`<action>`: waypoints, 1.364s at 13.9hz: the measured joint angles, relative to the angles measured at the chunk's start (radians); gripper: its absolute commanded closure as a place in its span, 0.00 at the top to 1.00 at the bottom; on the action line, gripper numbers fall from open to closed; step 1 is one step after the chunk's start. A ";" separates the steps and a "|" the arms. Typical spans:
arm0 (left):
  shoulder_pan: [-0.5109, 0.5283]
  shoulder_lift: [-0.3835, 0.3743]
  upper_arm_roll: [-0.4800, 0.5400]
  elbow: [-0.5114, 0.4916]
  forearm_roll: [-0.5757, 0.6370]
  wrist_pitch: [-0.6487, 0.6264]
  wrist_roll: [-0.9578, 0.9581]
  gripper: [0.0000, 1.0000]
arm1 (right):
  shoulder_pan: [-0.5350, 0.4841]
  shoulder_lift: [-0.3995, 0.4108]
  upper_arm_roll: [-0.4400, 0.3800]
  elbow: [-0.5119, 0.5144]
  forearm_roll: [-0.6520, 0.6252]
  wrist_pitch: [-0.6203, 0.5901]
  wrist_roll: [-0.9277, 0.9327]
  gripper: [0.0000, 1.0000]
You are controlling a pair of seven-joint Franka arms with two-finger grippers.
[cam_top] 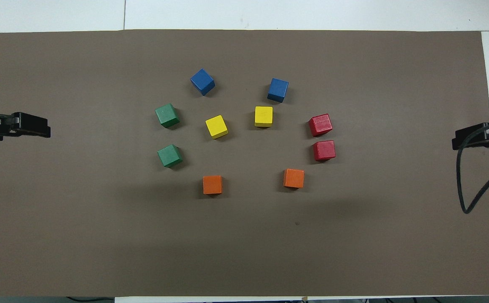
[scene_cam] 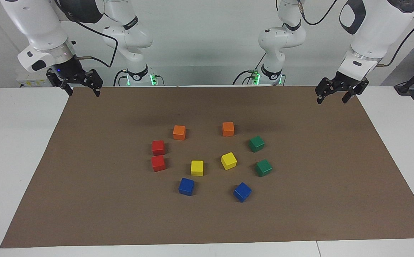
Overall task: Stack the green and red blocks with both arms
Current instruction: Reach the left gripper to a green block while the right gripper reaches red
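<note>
Ten cubes lie unstacked on the brown mat; both arms wait.
Red blocks (scene_cam: 158,147) (scene_cam: 158,163) at 9 o'clock, squared; green blocks (scene_cam: 256,143) (scene_cam: 264,167) at 3 o'clock, skewed; no long axis. Left gripper (scene_cam: 331,97) and right gripper (scene_cam: 82,91) spread, empty, over the mat's ends.
</note>
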 measured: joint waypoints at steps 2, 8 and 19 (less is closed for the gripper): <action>-0.012 0.000 -0.007 -0.028 -0.001 0.023 -0.040 1.00 | 0.002 -0.001 0.001 -0.010 0.000 0.001 0.000 1.00; -0.157 0.050 -0.018 -0.117 -0.001 0.146 -0.395 1.00 | 0.065 0.004 0.013 -0.103 0.004 0.145 0.050 1.00; -0.288 0.165 -0.019 -0.291 -0.001 0.445 -0.668 1.00 | 0.233 0.166 0.020 -0.165 0.034 0.417 0.187 1.00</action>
